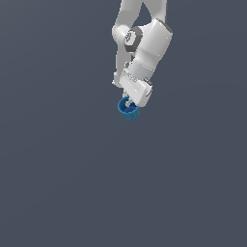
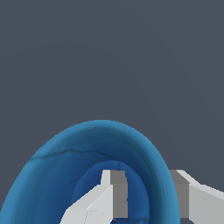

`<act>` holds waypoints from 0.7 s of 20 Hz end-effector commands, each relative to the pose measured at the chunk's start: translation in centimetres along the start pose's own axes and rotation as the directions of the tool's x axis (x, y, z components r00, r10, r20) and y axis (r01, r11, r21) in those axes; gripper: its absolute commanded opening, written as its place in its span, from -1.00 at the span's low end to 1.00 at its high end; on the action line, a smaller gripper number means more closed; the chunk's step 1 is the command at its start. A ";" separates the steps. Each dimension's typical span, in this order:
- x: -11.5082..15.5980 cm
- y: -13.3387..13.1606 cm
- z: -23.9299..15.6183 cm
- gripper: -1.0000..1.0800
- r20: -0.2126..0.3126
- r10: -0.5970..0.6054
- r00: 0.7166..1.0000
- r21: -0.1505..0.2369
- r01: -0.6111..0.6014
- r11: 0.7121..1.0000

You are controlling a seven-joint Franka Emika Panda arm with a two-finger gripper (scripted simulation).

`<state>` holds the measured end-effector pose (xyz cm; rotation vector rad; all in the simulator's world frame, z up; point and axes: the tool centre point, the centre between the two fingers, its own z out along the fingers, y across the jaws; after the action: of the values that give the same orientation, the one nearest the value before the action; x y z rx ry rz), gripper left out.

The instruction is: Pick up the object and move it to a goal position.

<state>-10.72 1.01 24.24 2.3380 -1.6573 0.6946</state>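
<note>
Here we find nothing near the arm but the plain grey-blue ground that fills both views; we see no other thing beside the cup [image 1: 129, 112], and nothing stands between it and the open space on any side.

In the exterior view the white arm reaches down from the top of the frame, and its tool [image 1: 128, 102] meets the cup just below the wrist, a little right of the frame's middle and in its upper half. We cannot tell from either view whether the cup rests on the ground or hangs clear of it, since no shadow or edge shows.

The cup is a small blue vessel with a darker hollow. In the wrist view its rim [image 2: 94, 127] arches wide around the tool [image 2: 148, 197]. One finger [image 2: 107, 194] sits inside the hollow, and the other finger [image 2: 192, 197] sits outside the wall, so the two straddle one side of the cup. The jaws stand narrowly apart with the wall between them, and they appear closed on it. Apart from that finger, we see nothing lying in the hollow.
</note>
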 end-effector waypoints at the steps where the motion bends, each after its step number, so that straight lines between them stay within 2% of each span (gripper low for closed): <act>1: 0.2 0.0 -0.8 -1.00 0.000 0.001 1.000 0.004 -0.001 1.000; 14: 1.7 0.6 -7.4 -1.00 -0.001 0.001 1.000 0.012 -0.001 1.000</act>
<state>-12.51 2.26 30.45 2.3437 -1.6567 0.7043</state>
